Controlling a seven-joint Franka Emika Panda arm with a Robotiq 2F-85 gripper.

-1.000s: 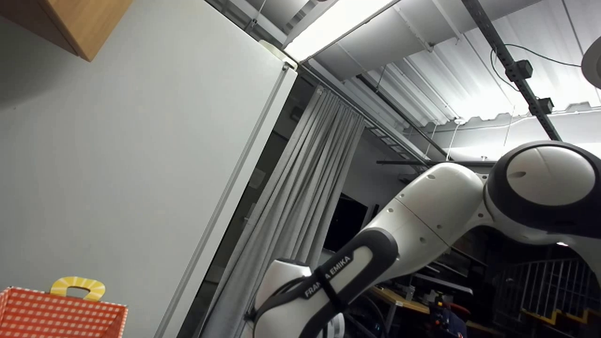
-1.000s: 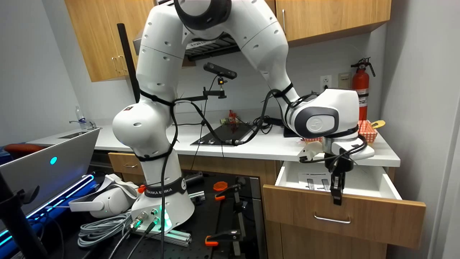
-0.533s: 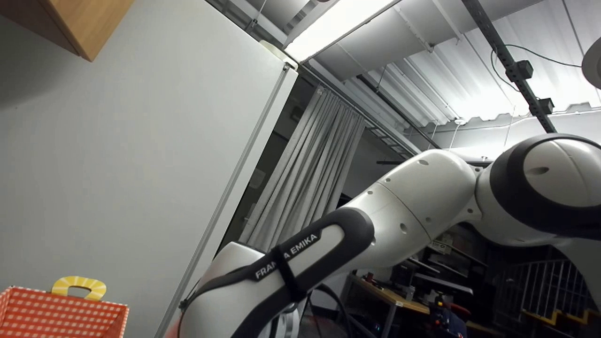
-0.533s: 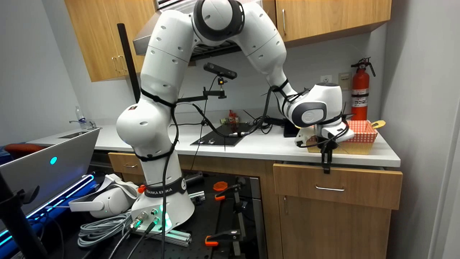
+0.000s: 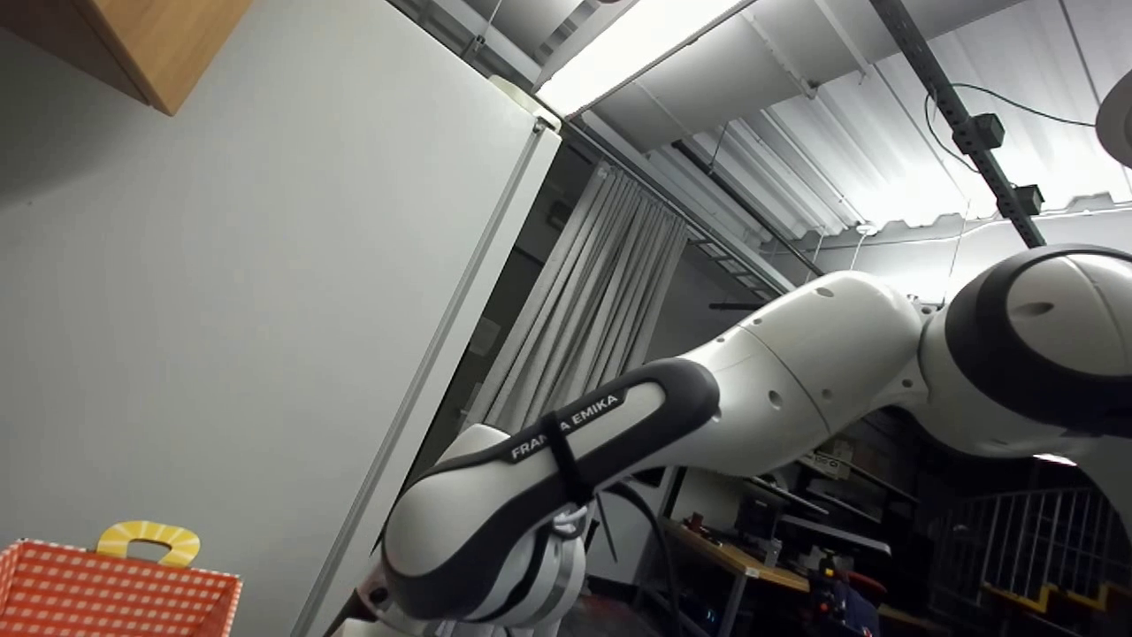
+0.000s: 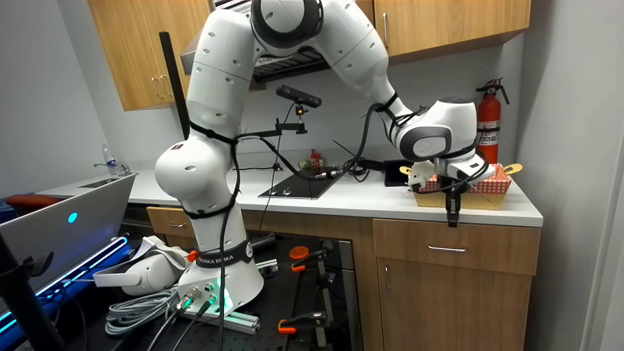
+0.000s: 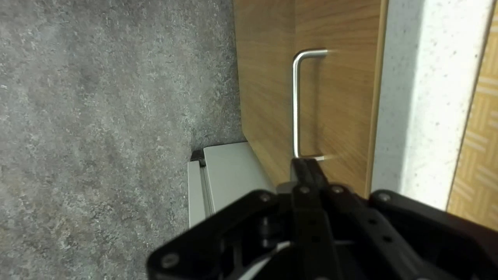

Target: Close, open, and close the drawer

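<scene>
The wooden drawer (image 6: 502, 246) under the counter is shut, its front in line with the cabinet in an exterior view. Its silver bar handle (image 6: 446, 249) faces out. My gripper (image 6: 453, 225) points down in front of the drawer's top edge, above the handle. In the wrist view the gripper (image 7: 304, 160) has its two black fingers pressed together with nothing between them. The fingertips overlap one end of the handle (image 7: 296, 105) there; I cannot tell whether they touch the drawer front (image 7: 346, 105). The other exterior camera shows neither gripper nor drawer.
A red checkered basket (image 6: 492, 183) stands on the white counter (image 6: 341, 204) right behind the gripper. A fire extinguisher (image 6: 489, 126) stands at the back right. A grey side wall (image 6: 570, 146) is close on the right. A cabinet door (image 6: 453, 307) lies below the drawer.
The drawer went from wide open, to slightly open, to shut. My gripper moved toward the counter with it, then rose a little and shifted slightly right. It stays shut.
</scene>
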